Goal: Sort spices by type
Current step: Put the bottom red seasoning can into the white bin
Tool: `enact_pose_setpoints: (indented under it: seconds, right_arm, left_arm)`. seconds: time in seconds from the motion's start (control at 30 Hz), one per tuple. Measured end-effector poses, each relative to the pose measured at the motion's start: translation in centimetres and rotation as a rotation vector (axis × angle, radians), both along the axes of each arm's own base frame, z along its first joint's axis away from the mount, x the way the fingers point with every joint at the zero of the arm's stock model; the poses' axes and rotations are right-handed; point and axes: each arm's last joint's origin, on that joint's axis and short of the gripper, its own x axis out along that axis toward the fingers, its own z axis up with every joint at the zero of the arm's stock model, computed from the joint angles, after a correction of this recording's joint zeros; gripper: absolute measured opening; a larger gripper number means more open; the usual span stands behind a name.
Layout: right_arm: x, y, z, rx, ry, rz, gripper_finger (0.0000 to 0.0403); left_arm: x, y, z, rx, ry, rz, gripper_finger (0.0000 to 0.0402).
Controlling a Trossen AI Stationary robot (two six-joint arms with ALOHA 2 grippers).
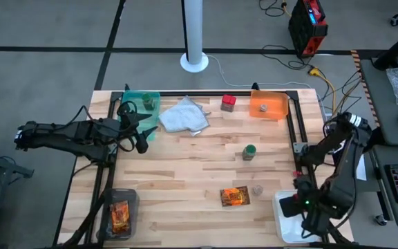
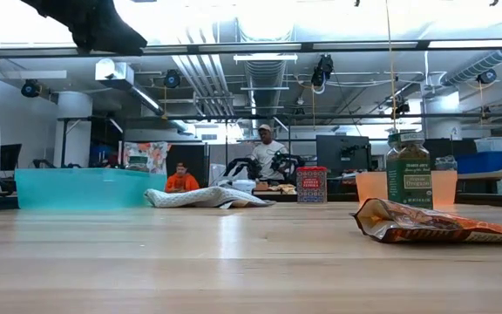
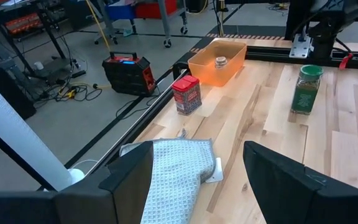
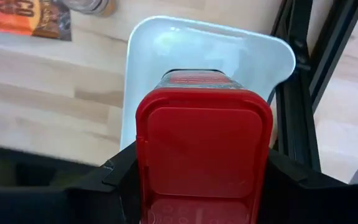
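My right gripper (image 1: 292, 206) (image 4: 204, 174) is over the white tray (image 4: 166, 43) at the table's near right corner, shut on a red boxy container (image 4: 204, 149). My left gripper (image 1: 141, 135) (image 3: 197, 168) hovers open by the teal tray's right edge, just left of the pale grey cloth (image 3: 179, 168). A second red box (image 1: 228, 103) stands at the far edge. A green-capped jar (image 1: 249, 152) stands mid-table. An orange-brown packet (image 1: 234, 196) lies flat, with a tiny grey jar (image 1: 258, 189) beside it. Another grey jar (image 3: 220, 61) sits in the orange tray (image 1: 268, 105). My right gripper pinches the red boxy container between its two fingers, one on each side wall just below the red lid (image 4: 204, 134). The fingers come from above, pointing down. The box stands upright over the white tray; the box itself hides whether its base touches the tray.
A dark tray (image 1: 119, 213) at the near left corner holds another orange-brown packet. The cloth (image 1: 183, 116) lies between the teal tray and the far red box. Black rails (image 1: 297, 131) frame the table. Bare wood lies mid-table and along the near edge. People show in the room behind.
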Motion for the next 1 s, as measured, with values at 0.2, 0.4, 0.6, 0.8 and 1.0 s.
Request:
enact_pose_setpoints:
  seconds: [0.2,0.4,0.6,0.8,1.0]
  right_arm:
    - [0.3,0.4,-1.7,-0.063,0.024,0.021,0.0206]
    - [0.7,1.1,-3.7,-0.039,0.011,0.047,0.0206]
    - [1.0,1.6,-5.5,-0.057,0.021,0.054,0.0206]
    - [1.3,2.0,-6.9,-0.081,0.026,0.035,0.0206]
    - [1.6,2.2,-7.6,-0.104,0.041,0.003,0.0206]
  left_arm:
    - [0.1,0.0,0.0,-0.007,-0.005,0.003,0.0233]
    - [0.1,0.0,0.0,-0.007,-0.006,0.003,0.0233]
    - [0.1,0.0,0.0,-0.007,-0.006,0.003,0.0233]
    - [0.1,0.0,0.0,-0.007,-0.006,0.003,0.0233]
    - [0.1,0.0,0.0,-0.007,-0.005,0.003,0.0233]
